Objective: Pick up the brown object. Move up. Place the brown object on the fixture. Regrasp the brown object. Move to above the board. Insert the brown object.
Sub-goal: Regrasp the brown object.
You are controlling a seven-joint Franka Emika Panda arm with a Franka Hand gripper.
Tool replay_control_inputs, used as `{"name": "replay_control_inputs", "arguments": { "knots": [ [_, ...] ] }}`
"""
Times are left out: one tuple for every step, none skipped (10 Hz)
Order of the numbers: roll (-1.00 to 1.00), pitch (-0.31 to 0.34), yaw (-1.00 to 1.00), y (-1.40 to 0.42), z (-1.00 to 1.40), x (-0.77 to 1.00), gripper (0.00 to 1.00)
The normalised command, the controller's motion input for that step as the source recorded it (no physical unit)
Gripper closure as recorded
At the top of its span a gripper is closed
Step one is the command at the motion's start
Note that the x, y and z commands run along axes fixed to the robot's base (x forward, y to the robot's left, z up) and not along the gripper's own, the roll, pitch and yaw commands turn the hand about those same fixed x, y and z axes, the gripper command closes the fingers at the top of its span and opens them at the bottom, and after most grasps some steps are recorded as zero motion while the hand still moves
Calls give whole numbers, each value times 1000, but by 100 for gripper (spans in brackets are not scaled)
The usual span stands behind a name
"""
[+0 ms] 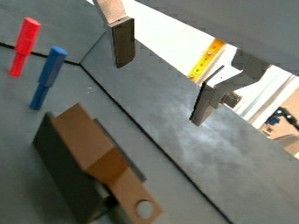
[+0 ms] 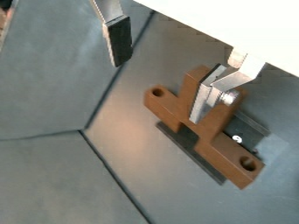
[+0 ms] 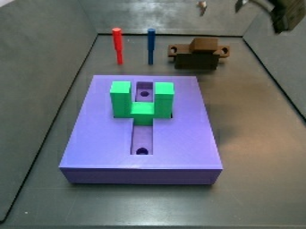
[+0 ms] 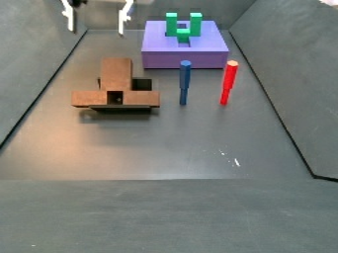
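Observation:
The brown object (image 4: 117, 71) lies on the dark fixture (image 4: 136, 87) on the grey floor, a bar with a round hole near its end (image 1: 143, 208). It shows in both wrist views (image 1: 100, 144) (image 2: 176, 109), resting on the fixture (image 1: 59, 166) (image 2: 247, 129). In a side view the brown object (image 3: 198, 46) sits on the fixture (image 3: 198, 63) behind the board (image 3: 107, 134). My gripper (image 1: 165, 72) (image 2: 163, 68) is open and empty, high above the floor near the fixture (image 3: 221, 5) (image 4: 97, 16), touching nothing.
A green U-shaped block (image 3: 141, 100) (image 4: 185, 27) stands on the lavender board (image 4: 211, 51) over its groove. A red peg (image 3: 117, 45) (image 4: 228, 82) (image 1: 24, 48) and a blue peg (image 3: 150, 45) (image 4: 185, 82) (image 1: 47, 77) stand beside the fixture. Sloped grey walls bound the floor.

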Motion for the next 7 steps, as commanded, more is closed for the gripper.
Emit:
{"name": "replay_control_inputs", "arguments": {
  "knots": [
    [240, 89, 394, -63, -454, 0, 0],
    [323, 137, 360, -54, -480, 14, 0],
    [331, 134, 400, -51, -360, 51, 0],
    [257, 223, 389, -89, -143, 126, 0],
    [334, 283, 320, -103, -69, 169, 0],
    [194, 243, 157, -97, -194, 203, 0],
    [214, 251, 6, -111, -197, 211, 0]
  ]
}}
